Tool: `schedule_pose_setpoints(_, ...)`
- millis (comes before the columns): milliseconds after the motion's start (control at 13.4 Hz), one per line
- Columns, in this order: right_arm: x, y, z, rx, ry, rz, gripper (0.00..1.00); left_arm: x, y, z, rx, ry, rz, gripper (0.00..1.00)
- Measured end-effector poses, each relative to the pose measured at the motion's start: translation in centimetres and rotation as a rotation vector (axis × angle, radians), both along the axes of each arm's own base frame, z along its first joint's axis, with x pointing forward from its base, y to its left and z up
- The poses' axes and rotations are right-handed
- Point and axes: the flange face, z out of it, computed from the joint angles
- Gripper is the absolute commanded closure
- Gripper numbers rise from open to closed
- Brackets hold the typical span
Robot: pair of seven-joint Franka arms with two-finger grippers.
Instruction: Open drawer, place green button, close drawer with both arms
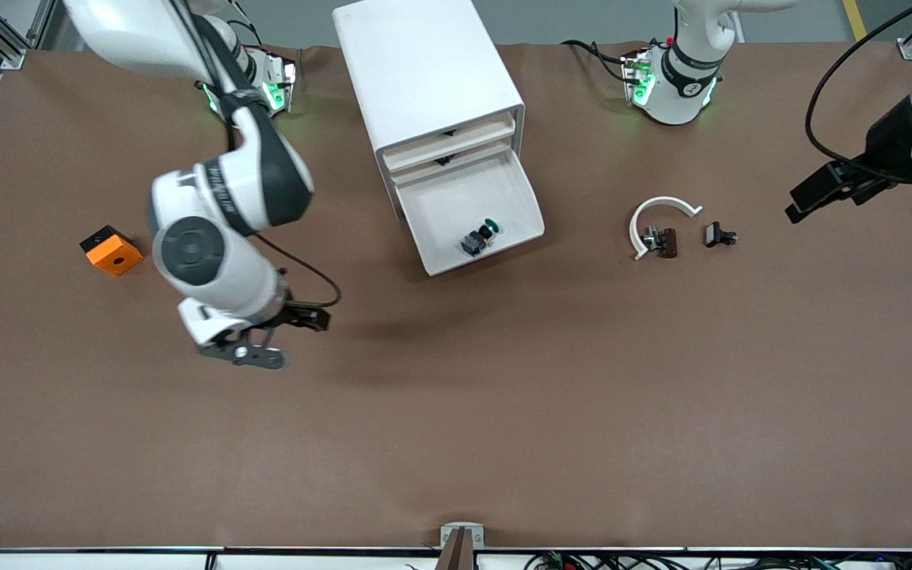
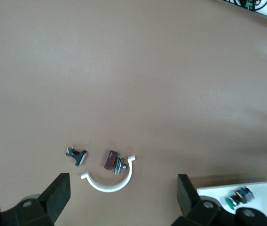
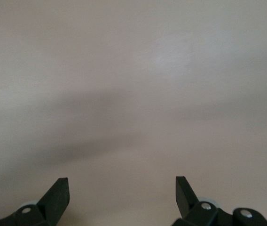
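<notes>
The white cabinet (image 1: 424, 71) stands at the table's far middle. Its lowest drawer (image 1: 519, 190) is pulled open. The button (image 1: 478, 237), green cap on a black and bluish body, lies inside it near the front wall. The drawer's corner (image 2: 265, 190) and the button (image 2: 237, 197) also show in the left wrist view. My right gripper (image 1: 305, 339) is open and empty, well above bare table nearer the camera than the cabinet; its wrist view shows only bare table between its open fingers (image 3: 120, 182). My left gripper (image 1: 795, 204) is open and empty, raised over the left arm's end of the table (image 2: 122, 182).
A white arc (image 1: 658, 218) with a small black part (image 1: 664, 241) lies beside the drawer toward the left arm's end; another black part (image 1: 719, 235) lies just past it. An orange cube with a hole (image 1: 112, 249) sits toward the right arm's end.
</notes>
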Motion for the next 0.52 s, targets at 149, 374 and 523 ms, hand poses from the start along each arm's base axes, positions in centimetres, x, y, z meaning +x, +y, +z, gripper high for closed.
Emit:
schedule_pose_setpoints(149, 0.4, -4.9, 2.5, 0.005, 0.018, 0.033, 0.00, -1.0, -2.9, -2.9, 0.012, -0.008, -0.054, 0.00)
schedule_pose_setpoints(374, 0.3, -10.7, 5.5, 0.016, 0.030, 0.050, 0.00, -2.0, -7.0, -6.9, 0.024, -0.011, -0.123, 0.00)
schedule_pose_setpoints(523, 0.1, -13.9, 7.0, 0.022, 0.031, 0.056, 0.00, -2.3, -8.5, -10.3, 0.021, -0.023, -0.144, 0.00)
